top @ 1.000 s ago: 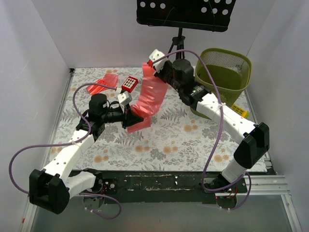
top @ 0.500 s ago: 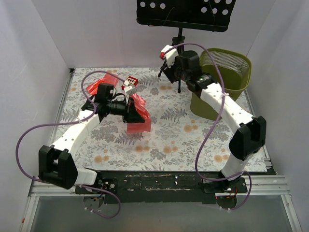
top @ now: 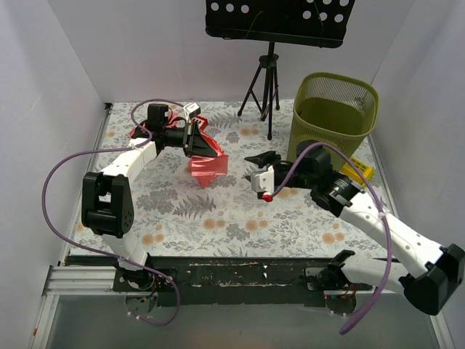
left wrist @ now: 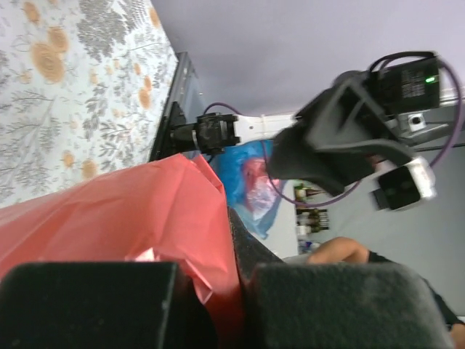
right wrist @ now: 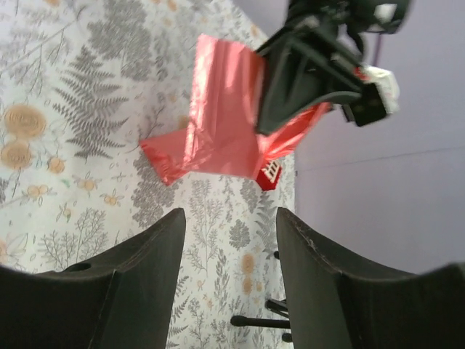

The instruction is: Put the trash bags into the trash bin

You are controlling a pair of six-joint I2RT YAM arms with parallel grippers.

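My left gripper [top: 192, 138] is at the back left of the table, shut on a corner of a red trash bag [top: 208, 163], which drapes from it down onto the floral cloth. The left wrist view has the red film [left wrist: 131, 218] pinched between the pads [left wrist: 341, 305]. A bit of a second red bag [top: 138, 132] shows behind the left arm. My right gripper [top: 256, 169] hovers open and empty at mid table, left of the olive-green trash bin [top: 336, 116]. Its wrist view looks past its gripper [right wrist: 229, 218] at the red bag [right wrist: 218, 123].
A black tripod stand [top: 267, 80] rises at the back, left of the bin. A yellow object [top: 361, 168] lies by the bin's right side. A small red box with white buttons [right wrist: 270, 174] sits just beyond the held bag. White walls enclose the table.
My right gripper let go of the bag, opened, and swung from the back down to mid table. My left arm moved toward the back with the bag, which collapsed toward the cloth.
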